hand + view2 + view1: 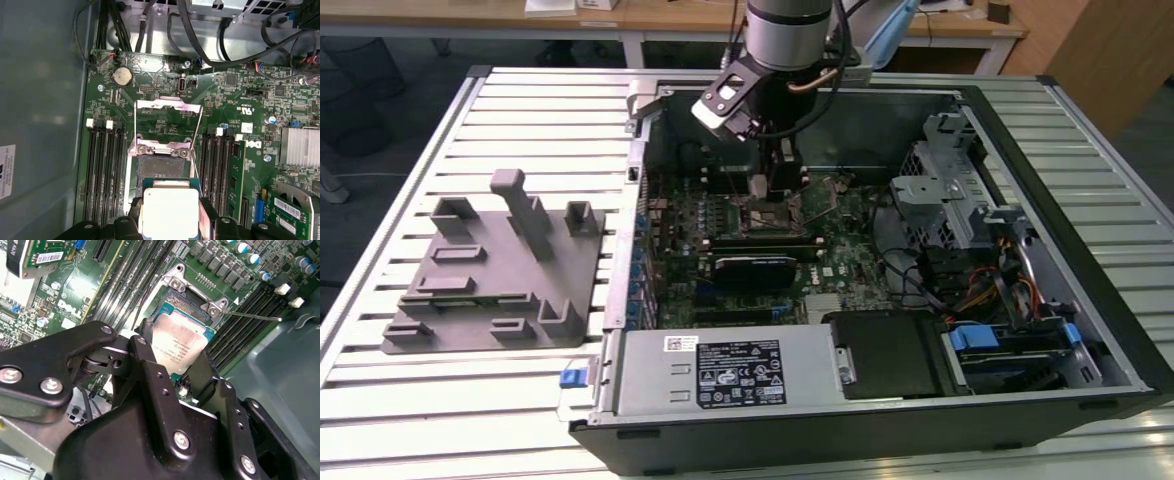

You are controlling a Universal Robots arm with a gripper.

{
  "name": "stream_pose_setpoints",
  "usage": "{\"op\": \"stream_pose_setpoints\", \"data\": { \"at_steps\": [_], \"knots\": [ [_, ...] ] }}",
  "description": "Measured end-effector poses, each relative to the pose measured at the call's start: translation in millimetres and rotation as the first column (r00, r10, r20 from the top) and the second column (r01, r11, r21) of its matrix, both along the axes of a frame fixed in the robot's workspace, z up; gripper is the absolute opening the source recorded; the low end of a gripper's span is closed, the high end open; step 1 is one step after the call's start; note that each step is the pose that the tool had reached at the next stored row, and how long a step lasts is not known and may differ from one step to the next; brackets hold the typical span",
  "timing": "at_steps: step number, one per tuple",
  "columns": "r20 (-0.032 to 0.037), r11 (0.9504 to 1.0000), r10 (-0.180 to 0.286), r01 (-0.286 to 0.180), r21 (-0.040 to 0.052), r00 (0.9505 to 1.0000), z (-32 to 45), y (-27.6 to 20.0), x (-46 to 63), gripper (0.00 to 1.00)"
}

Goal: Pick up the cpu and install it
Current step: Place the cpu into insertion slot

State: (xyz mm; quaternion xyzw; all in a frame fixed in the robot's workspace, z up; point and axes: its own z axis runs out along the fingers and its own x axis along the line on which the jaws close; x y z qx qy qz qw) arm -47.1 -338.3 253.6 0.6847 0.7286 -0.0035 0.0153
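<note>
The cpu [181, 346] is a flat square chip with a pale metal top, and my gripper [176, 354] is shut on it, black fingers [145, 347] pressing two opposite edges. In the first wrist view the cpu [170, 212] hangs just above the open socket [161, 169] on the green motherboard [225, 100], partly overlapping it. The socket's metal load plate [168, 125] is flipped back. In the exterior view the gripper [769, 188] reaches down inside the open computer case [1067, 250], over the socket area.
Memory slots [102, 165] flank the socket on both sides. A black block [754, 268] sits just in front of the socket, with the power supply [720, 372] nearer still. Drive cages and cables [954, 190] fill the exterior view's right. A grey fixture [494, 270] stands outside the case.
</note>
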Motion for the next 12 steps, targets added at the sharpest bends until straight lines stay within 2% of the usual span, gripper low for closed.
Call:
{"op": "stream_pose_setpoints", "data": {
  "at_steps": [12],
  "knots": [
    [0.0,1.0,0.0,0.0,0.0001,1.0,-5.7,0.0,0.2,0.53]
  ]
}}
